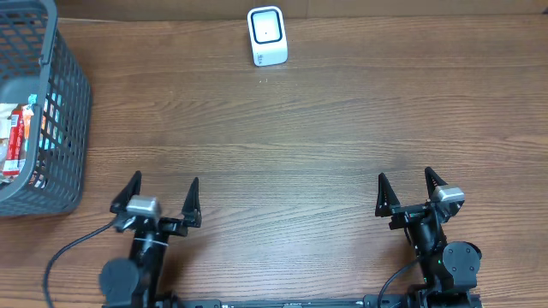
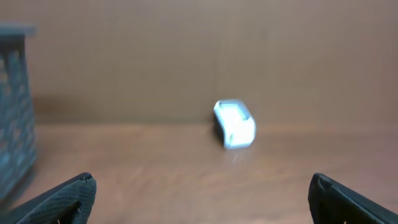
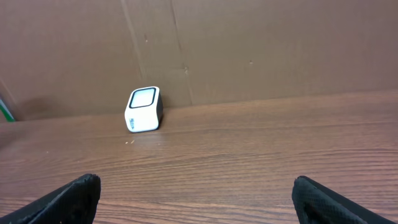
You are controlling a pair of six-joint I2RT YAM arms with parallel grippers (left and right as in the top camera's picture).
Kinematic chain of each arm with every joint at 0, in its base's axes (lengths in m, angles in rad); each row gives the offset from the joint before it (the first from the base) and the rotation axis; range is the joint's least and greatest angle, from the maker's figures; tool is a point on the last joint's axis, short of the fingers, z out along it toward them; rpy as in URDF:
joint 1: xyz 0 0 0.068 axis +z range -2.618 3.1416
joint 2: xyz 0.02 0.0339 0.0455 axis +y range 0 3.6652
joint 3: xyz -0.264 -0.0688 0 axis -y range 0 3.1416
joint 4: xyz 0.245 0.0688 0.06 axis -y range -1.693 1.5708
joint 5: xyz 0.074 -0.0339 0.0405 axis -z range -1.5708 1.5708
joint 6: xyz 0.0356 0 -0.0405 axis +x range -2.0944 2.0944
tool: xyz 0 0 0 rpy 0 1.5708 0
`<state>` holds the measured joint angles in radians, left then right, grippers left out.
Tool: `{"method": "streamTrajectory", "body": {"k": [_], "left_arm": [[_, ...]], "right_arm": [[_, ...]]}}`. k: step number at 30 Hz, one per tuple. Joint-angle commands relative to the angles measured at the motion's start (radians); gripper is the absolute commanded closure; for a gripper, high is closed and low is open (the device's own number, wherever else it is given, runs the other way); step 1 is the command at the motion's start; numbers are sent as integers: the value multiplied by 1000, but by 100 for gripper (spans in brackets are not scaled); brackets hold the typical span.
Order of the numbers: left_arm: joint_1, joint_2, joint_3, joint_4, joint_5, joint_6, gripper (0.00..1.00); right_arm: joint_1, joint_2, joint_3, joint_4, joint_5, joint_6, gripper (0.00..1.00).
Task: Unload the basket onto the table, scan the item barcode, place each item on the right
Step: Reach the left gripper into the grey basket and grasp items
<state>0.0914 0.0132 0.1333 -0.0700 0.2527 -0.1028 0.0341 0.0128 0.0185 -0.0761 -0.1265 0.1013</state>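
Note:
A small white barcode scanner with a dark window stands at the far middle of the wooden table, also seen in the left wrist view and the right wrist view. Packaged items in red, white and orange lie inside the grey basket at the far left; no barcode shows. My left gripper sits near the front edge, open and empty. To the right, my right gripper is also open and empty. Both are far from the scanner, but the left one is near the basket.
The grey mesh basket's wall shows blurred at the left of the left wrist view. A brown cardboard wall runs behind the scanner along the table's far edge. Bare wooden table lies between grippers and scanner.

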Motion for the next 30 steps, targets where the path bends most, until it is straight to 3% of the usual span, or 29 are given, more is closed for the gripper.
{"method": "streamTrajectory", "body": {"k": [1, 11, 17, 24, 30], "left_arm": [[-7, -6, 175, -37, 58, -85, 0], [-6, 222, 711, -172, -18, -7, 0], [-6, 537, 1166, -354, -81, 67, 0], [-6, 973, 1714, -708, -217, 116, 0], [-6, 1272, 2016, -891, -310, 127, 0]], "right_arm": [[-1, -9, -11, 3, 2, 2, 0], [-1, -9, -11, 3, 2, 2, 0], [-1, -9, -11, 3, 2, 2, 0], [-1, -9, -11, 3, 2, 2, 0], [-1, -9, -11, 3, 2, 2, 0]]}}
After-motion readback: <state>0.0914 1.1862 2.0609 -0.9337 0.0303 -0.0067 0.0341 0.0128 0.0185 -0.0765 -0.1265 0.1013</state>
